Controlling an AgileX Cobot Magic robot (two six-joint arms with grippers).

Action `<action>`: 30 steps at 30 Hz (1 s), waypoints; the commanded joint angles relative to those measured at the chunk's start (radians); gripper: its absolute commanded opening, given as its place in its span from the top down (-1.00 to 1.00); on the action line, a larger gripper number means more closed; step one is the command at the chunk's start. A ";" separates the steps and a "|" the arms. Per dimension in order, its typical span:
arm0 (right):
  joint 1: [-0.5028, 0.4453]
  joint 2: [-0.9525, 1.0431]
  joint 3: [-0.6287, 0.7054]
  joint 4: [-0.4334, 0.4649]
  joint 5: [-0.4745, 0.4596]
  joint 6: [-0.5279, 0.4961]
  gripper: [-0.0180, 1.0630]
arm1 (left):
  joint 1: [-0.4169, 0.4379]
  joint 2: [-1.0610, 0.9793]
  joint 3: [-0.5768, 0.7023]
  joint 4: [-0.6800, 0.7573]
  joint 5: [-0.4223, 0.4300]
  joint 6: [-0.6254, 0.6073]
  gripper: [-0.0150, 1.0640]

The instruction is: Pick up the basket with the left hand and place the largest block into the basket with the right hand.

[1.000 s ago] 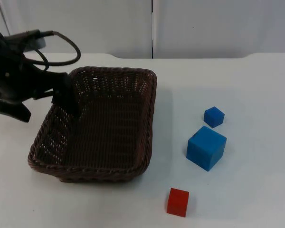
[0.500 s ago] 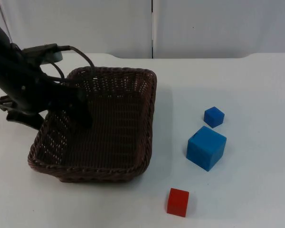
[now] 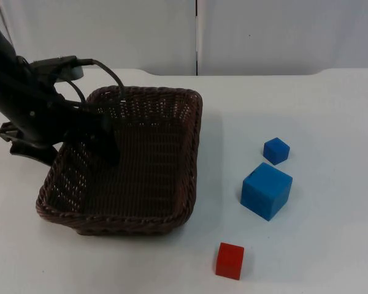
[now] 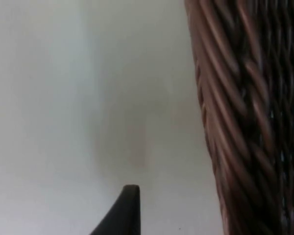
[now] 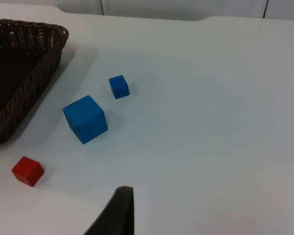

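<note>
The brown wicker basket (image 3: 172, 104) stands on the table left of centre. My left gripper (image 3: 66, 149) is open and straddles its left wall, one finger (image 3: 108, 149) inside, the other outside over the table. In the left wrist view the woven basket wall (image 4: 235, 122) runs close beside a black fingertip (image 4: 129, 208). The largest block, a big blue cube (image 3: 267, 190), rests right of the basket and appears again as the big blue cube (image 5: 85, 119) in the right wrist view. My right gripper (image 5: 118, 211) waits high above the table's right side, away from the blocks.
A small blue cube (image 3: 276, 150) lies just behind the big one, and a small red cube (image 3: 230, 260) sits near the front edge. The grey partition wall (image 3: 196, 33) closes the back. White table spreads out to the right of the blocks.
The left arm has swung forward and to the right, bringing its inner finger deeper into the basket. Over the last half second it has hardly moved. Basket and blocks stay put.
</note>
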 commanded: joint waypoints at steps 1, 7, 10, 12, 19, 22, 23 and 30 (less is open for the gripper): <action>-0.006 -0.001 0.002 0.004 -0.006 -0.002 -0.98 | -0.004 0.011 -0.005 -0.014 -0.007 0.007 -0.94; -0.006 -0.001 0.002 0.004 -0.006 -0.002 -0.98 | -0.004 0.011 -0.005 -0.014 -0.007 0.007 -0.94; -0.006 -0.001 0.002 0.004 -0.006 -0.002 -0.98 | -0.004 0.016 -0.005 -0.014 -0.005 0.007 -0.94; -0.006 -0.001 0.002 0.004 -0.006 -0.002 -0.98 | -0.004 0.021 -0.005 -0.014 -0.002 0.007 -0.94; -0.006 -0.001 0.002 0.004 -0.006 -0.002 -0.98 | -0.004 0.045 -0.005 -0.015 0.004 0.007 -0.33; -0.006 -0.001 0.002 0.004 -0.006 -0.002 -0.98 | -0.004 0.038 -0.005 -0.018 0.004 0.007 -0.01; -0.006 -0.001 0.002 0.004 -0.006 -0.002 -0.98 | -0.004 0.034 -0.005 -0.017 0.006 0.007 0.17; -0.006 -0.001 0.002 0.004 -0.006 -0.002 -0.98 | -0.004 0.011 -0.005 -0.015 0.053 0.007 0.98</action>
